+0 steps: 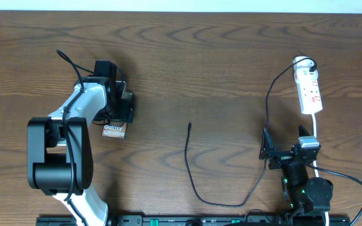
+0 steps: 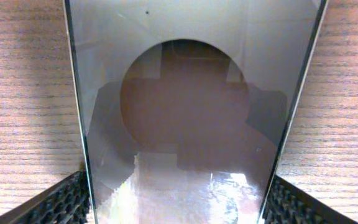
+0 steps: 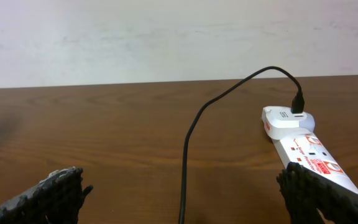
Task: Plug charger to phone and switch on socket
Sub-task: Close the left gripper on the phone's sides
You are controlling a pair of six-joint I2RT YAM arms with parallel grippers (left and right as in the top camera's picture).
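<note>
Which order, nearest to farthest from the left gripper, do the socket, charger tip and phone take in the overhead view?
1. phone, directly at the left gripper, left side.
2. charger tip, in the middle.
3. socket, far right.

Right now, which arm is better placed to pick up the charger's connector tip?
Right, probably. The left gripper is closing on the phone, while the right gripper is open and empty; the charger tip lies loose on the table between both arms.
</note>
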